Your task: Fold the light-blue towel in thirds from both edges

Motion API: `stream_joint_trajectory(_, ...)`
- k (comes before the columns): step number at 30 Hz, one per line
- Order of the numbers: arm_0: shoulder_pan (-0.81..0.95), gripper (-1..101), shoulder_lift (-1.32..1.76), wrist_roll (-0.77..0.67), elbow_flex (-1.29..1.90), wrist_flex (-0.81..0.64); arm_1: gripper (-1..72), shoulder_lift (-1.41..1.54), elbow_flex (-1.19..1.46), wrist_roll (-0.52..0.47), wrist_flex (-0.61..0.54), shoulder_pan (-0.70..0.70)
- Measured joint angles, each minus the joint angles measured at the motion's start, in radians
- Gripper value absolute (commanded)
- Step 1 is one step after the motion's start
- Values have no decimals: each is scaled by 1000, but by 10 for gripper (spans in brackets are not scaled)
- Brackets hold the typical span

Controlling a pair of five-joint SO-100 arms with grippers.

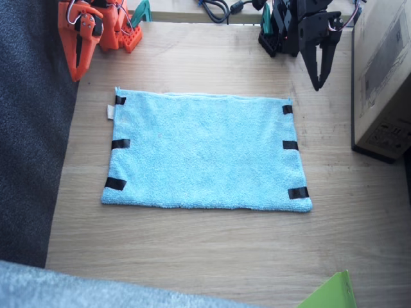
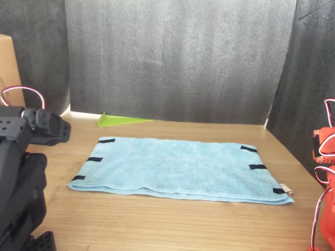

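Note:
The light-blue towel (image 1: 205, 151) (image 2: 178, 167) lies flat and spread out in the middle of the wooden table (image 1: 192, 250). Three black tape strips mark each short edge, one edge (image 1: 119, 144) toward the right arm and the other edge (image 1: 290, 145) toward the left arm. A small white tag (image 1: 110, 112) (image 2: 285, 188) sticks out at one corner. The orange right gripper (image 1: 78, 74) hangs behind the towel's corner, fingers together, holding nothing. The black left gripper (image 1: 318, 83) points down just behind the opposite corner, its tips closed and empty. Neither touches the towel.
A cardboard box (image 1: 385, 77) stands close beside the left arm. A green sheet (image 1: 331, 292) (image 2: 123, 120) lies at the table's edge. Dark grey fabric (image 1: 32, 128) borders the table, pale fuzzy fabric (image 1: 64, 289) lies at one corner, and cables (image 1: 215, 8) run behind the arms.

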Motion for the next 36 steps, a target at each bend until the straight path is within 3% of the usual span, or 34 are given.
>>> stream_joint_trajectory(36,5,-4,0,-32,0,0,-1,0,0,-21,0,34)
